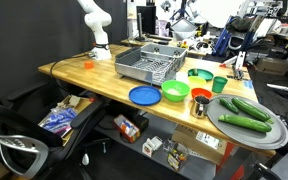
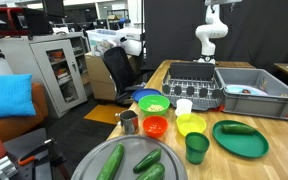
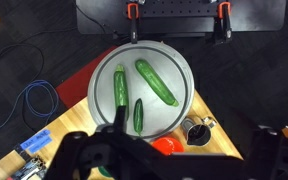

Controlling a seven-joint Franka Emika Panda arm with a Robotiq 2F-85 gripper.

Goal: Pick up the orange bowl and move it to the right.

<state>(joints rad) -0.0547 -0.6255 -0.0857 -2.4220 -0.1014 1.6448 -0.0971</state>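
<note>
My jaws are wide apart; I should come straight down over one rim of the small round orange-red plastic bowl (image 2: 155, 127).

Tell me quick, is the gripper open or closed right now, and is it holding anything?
The gripper is open, jaws wide apart, holding nothing.

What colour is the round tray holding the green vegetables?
The round tray is grey, clearest in the wrist view.
</note>
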